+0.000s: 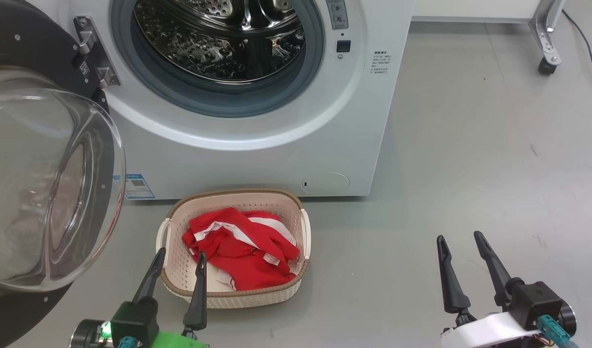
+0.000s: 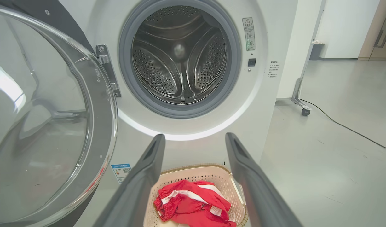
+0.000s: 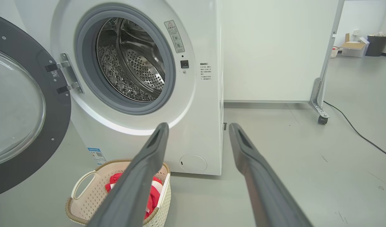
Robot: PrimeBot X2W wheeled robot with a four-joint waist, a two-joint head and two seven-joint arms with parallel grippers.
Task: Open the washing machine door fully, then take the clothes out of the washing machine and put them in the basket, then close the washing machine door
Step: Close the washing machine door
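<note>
The washing machine (image 1: 320, 130) (image 2: 268, 104) (image 3: 205, 104) stands with its steel drum bare. Its door (image 1: 39, 183) (image 2: 44, 119) (image 3: 19, 110) hangs swung wide to the left on its hinge. On the floor in front sits the cream basket (image 1: 257, 295) (image 2: 196, 175) (image 3: 85, 205), and the red clothes (image 1: 242, 246) (image 2: 193, 205) (image 3: 153, 195) with white stripes lie inside it. My left gripper (image 1: 180, 256) (image 2: 194, 138) hovers open at the basket's near left edge, nothing between its fingers. My right gripper (image 1: 460, 237) (image 3: 197, 126) stands open over bare floor to the basket's right.
A white panel on a castor leg (image 1: 547, 63) (image 2: 303, 110) (image 3: 320, 118) stands right of the machine, with a black cable (image 3: 356, 129) trailing across the grey floor. Bins and a box (image 3: 363, 45) sit far off at the back right.
</note>
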